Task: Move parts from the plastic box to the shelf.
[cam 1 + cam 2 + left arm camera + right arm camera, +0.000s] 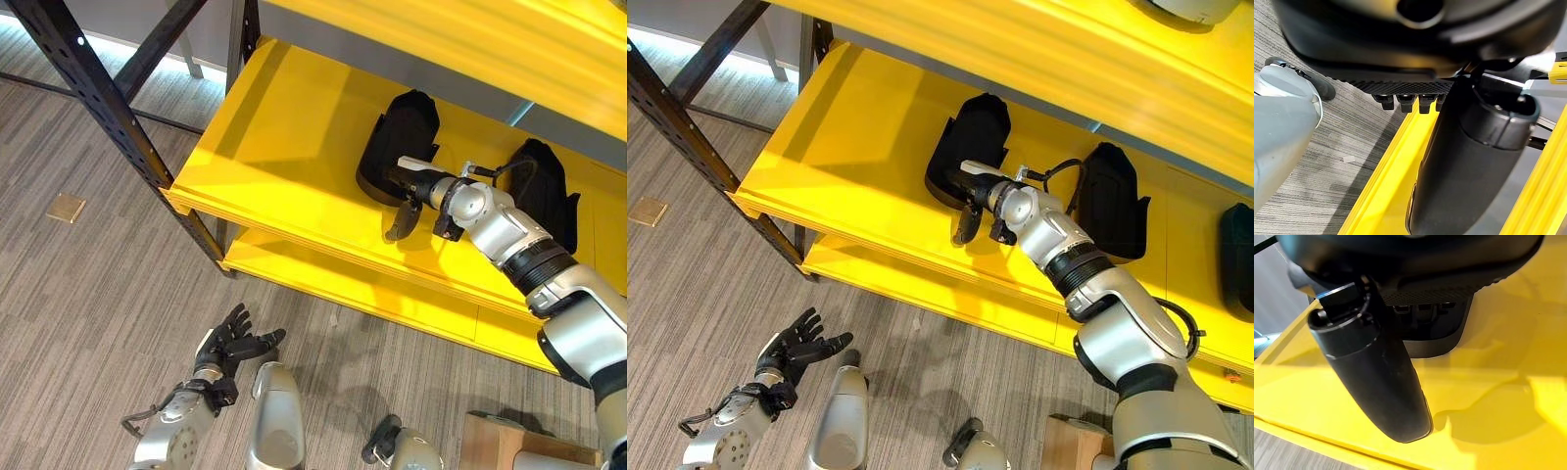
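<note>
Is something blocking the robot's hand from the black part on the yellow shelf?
Nothing visible does. The right hand already reaches the black part, which sits on the yellow shelf. Another black part sits farther right, off to the side.

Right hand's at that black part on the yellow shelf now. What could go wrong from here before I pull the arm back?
1. The right hand is against the black part, fingers over its open inside. Pulling back might drag or tip the part.
2. A second black part stands close beside the forearm, so a sideways swing could knock it.
3. The thumb hangs just above the yellow shelf near its front edge and might scrape or catch on retreat.
</note>
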